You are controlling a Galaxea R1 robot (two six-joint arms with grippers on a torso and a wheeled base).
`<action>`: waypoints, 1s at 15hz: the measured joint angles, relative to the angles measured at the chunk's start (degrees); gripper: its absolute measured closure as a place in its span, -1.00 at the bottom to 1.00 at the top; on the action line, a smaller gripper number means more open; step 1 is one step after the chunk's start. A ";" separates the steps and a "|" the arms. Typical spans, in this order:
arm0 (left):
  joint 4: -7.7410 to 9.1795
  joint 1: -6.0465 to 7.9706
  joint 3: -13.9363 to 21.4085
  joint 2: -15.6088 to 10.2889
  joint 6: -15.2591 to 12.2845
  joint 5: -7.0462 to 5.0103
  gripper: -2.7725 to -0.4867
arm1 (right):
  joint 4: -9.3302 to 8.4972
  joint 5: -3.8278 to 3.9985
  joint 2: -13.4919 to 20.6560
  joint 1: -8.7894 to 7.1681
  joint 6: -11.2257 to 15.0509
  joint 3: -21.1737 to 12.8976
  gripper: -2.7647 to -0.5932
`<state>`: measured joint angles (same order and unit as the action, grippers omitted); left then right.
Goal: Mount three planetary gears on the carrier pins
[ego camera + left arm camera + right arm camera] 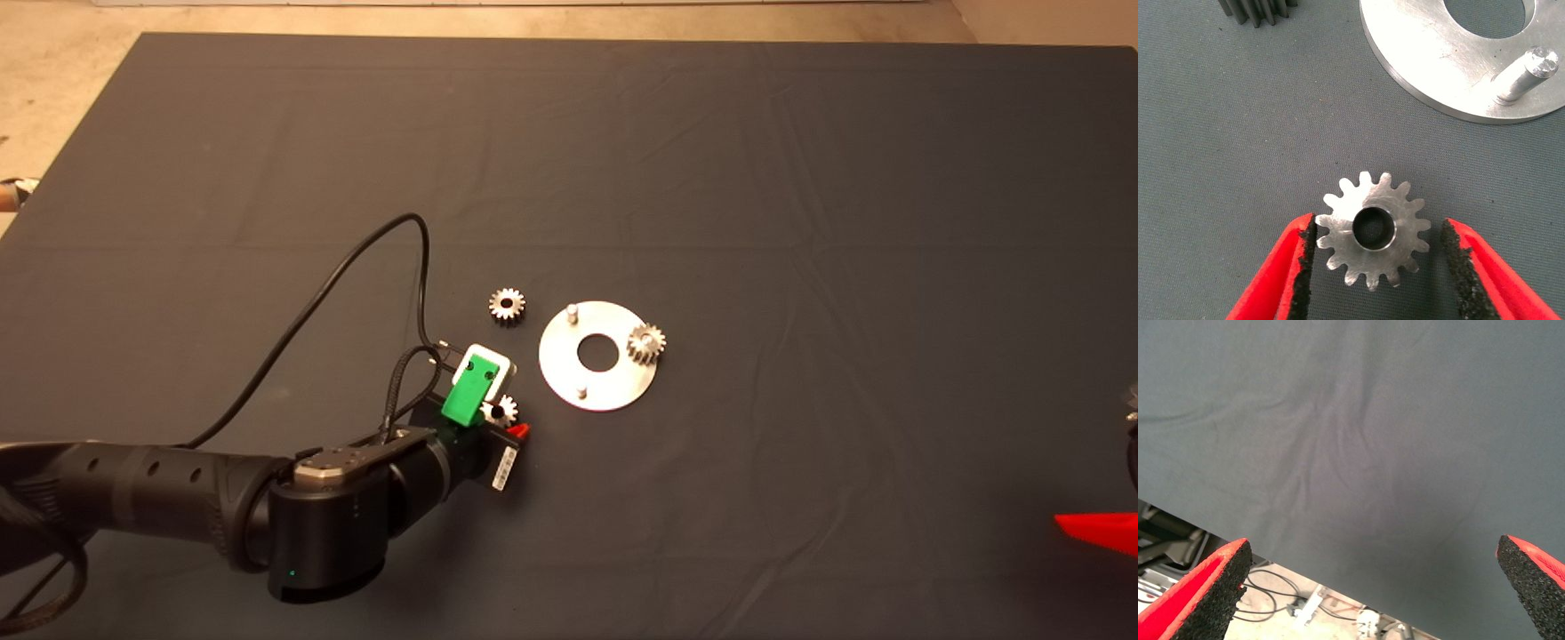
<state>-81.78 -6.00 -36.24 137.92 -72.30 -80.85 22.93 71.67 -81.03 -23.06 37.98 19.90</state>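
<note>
So far one gear (pixel 646 343) sits on a pin at the disc (pixel 597 356) rim — two pins (pixel 572 312) stand bare. A second gear (pixel 507 305) lies loose on the desk (pixel 800 178) beside the disc. The left gripper (pixel 1375 257) straddles the third gear (pixel 1374 229), jaws apart — not yet clamped. The right gripper (pixel 1371 587) waits at the desk edge, jaws wide apart.

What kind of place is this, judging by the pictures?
Probably a robot test bench in a lab or workshop. A dark mat covers the table, with only a metal disc and small gears on it. The left tool straddles one gear, and bare concrete floor shows beyond.
</note>
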 joint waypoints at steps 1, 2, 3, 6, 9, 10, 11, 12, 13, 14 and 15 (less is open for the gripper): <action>-0.07 -0.11 0.00 0.00 0.00 0.00 0.36 | 0.00 -0.03 0.11 -0.02 -0.29 0.00 -0.97; -0.30 -0.34 0.00 0.02 0.00 0.00 0.37 | 0.02 -0.11 0.21 -0.05 -0.32 0.00 -0.97; -0.36 -0.65 0.00 0.01 -0.02 -0.07 0.47 | 0.02 -0.12 0.41 -0.13 -0.40 0.00 -0.97; -0.36 -0.94 0.00 0.02 -0.05 0.04 0.48 | 0.00 -0.12 0.61 -0.13 -1.12 0.00 -0.97; -0.34 -0.94 0.00 0.02 -0.08 0.01 0.54 | 0.00 -0.12 0.74 -0.13 -1.34 0.00 -0.97; -0.35 -0.94 0.00 0.02 -0.08 0.01 0.54 | 0.00 -0.11 0.74 -0.13 -1.34 0.00 -0.97; -0.36 -0.94 0.00 0.02 -0.08 0.01 0.54 | 0.00 -0.11 0.74 -0.13 -1.35 0.00 -0.97; -0.36 -0.94 0.00 0.02 -0.08 0.01 0.57 | 0.00 -0.11 0.74 -0.13 -1.36 0.00 -0.97; -0.35 -0.94 0.00 0.02 -0.08 0.01 0.58 | 0.00 -0.11 0.74 -0.13 -1.36 0.00 -0.97; -0.36 -0.94 0.00 0.02 -0.08 0.01 0.58 | 0.00 -0.11 0.74 -0.13 -1.36 0.00 -0.97; -0.35 -0.94 0.00 0.02 -0.08 0.01 0.59 | 0.00 -0.11 0.74 -0.15 -1.36 0.00 -0.97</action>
<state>-82.13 -6.94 -36.24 137.95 -72.38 -80.84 22.93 71.56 -80.29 -23.21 36.62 19.90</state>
